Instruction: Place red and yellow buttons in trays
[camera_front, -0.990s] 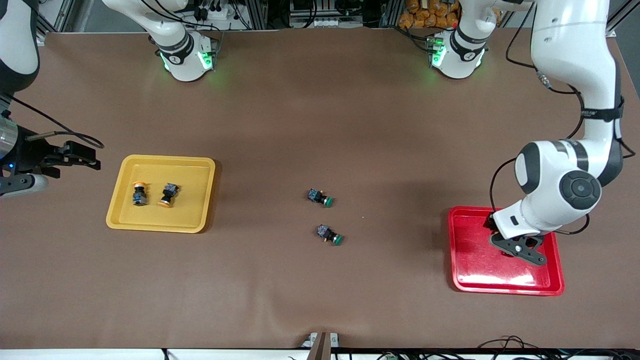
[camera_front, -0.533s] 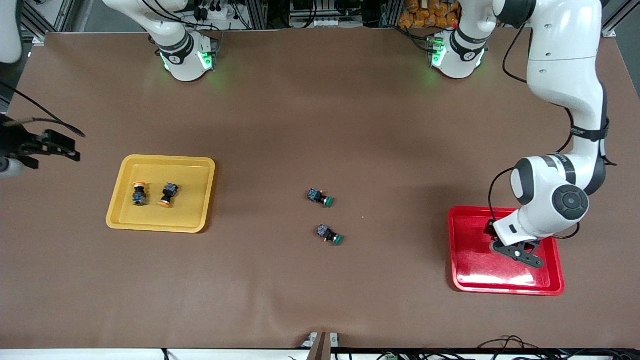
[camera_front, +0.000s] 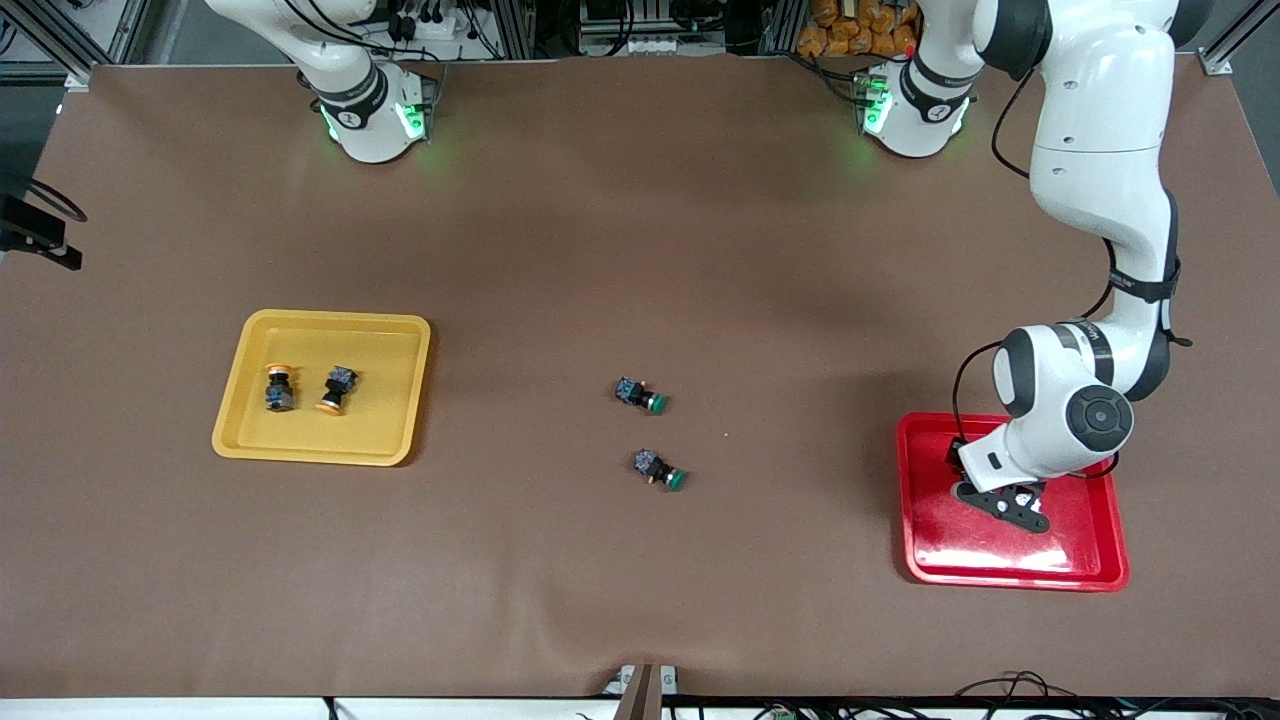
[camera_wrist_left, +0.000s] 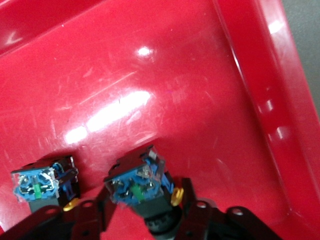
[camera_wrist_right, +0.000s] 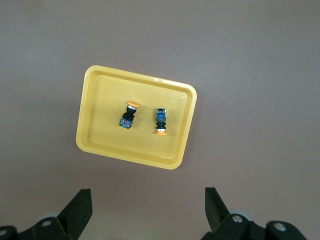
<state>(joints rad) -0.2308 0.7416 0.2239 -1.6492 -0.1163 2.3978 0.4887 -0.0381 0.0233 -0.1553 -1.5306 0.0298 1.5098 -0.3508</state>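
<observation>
The red tray (camera_front: 1005, 560) lies at the left arm's end of the table. My left gripper (camera_front: 1002, 502) is low inside it. In the left wrist view the red tray (camera_wrist_left: 165, 65) holds two buttons with black-and-blue bodies. One button (camera_wrist_left: 136, 181) lies between the spread fingers of my left gripper (camera_wrist_left: 146, 194), with red floor showing beside it. The other button (camera_wrist_left: 41, 183) rests next to it. The yellow tray (camera_front: 388, 400) holds two orange-capped buttons (camera_front: 279, 387) (camera_front: 336, 390). My right gripper (camera_wrist_right: 147, 210) hangs open and empty high over the table, beside the yellow tray (camera_wrist_right: 135, 159).
Two green-capped buttons (camera_front: 640, 396) (camera_front: 659, 470) lie on the brown table between the trays. Both arm bases (camera_front: 375, 115) (camera_front: 915, 110) stand at the table edge farthest from the front camera. The left arm's white forearm (camera_front: 1065, 420) hangs over the red tray.
My right gripper has pulled away from the yellow tray, almost out of the front view. My left gripper has moved down into the red tray and its fingers have spread.
</observation>
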